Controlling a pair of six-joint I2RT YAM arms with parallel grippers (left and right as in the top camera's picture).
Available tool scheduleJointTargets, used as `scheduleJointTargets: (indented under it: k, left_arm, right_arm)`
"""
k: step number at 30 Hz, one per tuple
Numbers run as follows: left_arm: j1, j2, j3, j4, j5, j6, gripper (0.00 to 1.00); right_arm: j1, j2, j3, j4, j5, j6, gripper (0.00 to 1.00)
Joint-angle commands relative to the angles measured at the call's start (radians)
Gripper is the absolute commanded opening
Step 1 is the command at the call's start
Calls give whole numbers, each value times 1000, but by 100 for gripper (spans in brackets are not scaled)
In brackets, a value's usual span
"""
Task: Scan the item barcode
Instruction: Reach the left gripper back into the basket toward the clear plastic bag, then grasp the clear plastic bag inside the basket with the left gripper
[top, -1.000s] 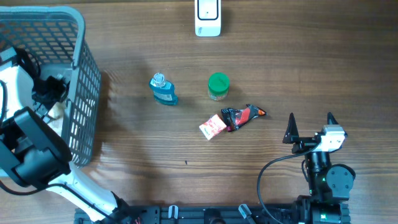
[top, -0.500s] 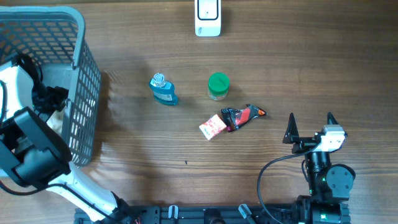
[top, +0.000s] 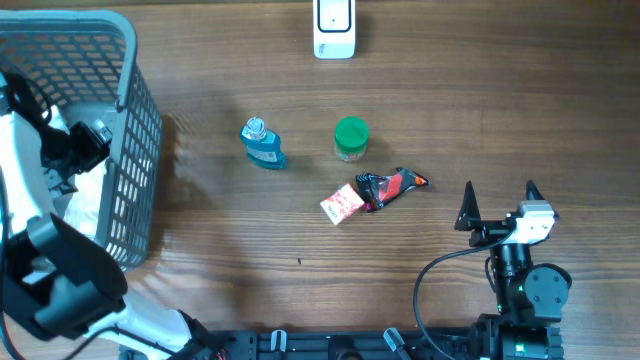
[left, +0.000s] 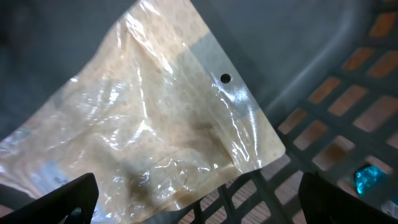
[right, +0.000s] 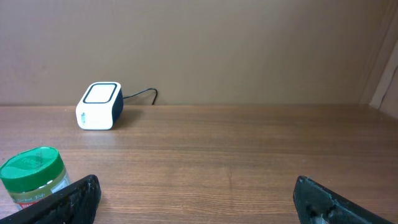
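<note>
The left fingers (left: 65, 202) are wide apart, holding nothing, over a clear crinkly plastic bag (left: 155, 143) inside the grey plastic basket (top: 140, 130). The right fingers (top: 467, 207) are wide apart too, over the brown wooden tabletop (top: 250, 230).

I am looking down on a pouch (left: 155, 137) of clear film, gleaming glossy and crinkled over a tan, papery-looking face. The basket (top: 140, 170) is showing smooth, matt grey plastic. The table (right: 249, 149) is showing brown wood grain with a low sheen. The scanner (right: 99, 106) is looking like smooth white plastic with a dark side. The jar's lid (right: 32, 167) is showing ribbed green plastic. The bottle (top: 263, 143) is looking like translucent blue plastic, and the wrapper (top: 392, 185) is shining like foil.
</note>
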Motion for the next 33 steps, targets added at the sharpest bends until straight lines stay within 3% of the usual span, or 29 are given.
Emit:
scheduleJointTargets:
  k: [1,6,8,9,12,20,26,30,33]
  left_arm:
    - [35,-88,2,12,-65,40,100]
    - [72,-96,1,-19,-76,61,100]
    - [72,-96,1,-32,19,298,100]
    - [72,-96,0,-41,49,473,100]
    - [72,-93,0,-38,55,572,100]
    - [60,-10,-68,-28,76,696,100]
    - [51,-13,-176,3,62,688,100]
    - [56,-13,-220,49,-59,682,100]
    - [56,-12,-243,87,-66,694,100]
  right_arm:
    - [2,0,-1,5,-13,-9,100]
    - [2,0,-1,5,-13,-9,100]
    - [2,0,-1,5,-12,-9,100]
    - [2,0,-1,5,-13,-9,100]
    - [2,0,-1,5,-13,-9,100]
    - [2,0,-1,5,-13,-9,100]
    - [2,0,-1,5,-13,-9,100]
    - [2,0,-1,5,-12,-9,100]
    - [2,0,-1,5,-12,-9,100]
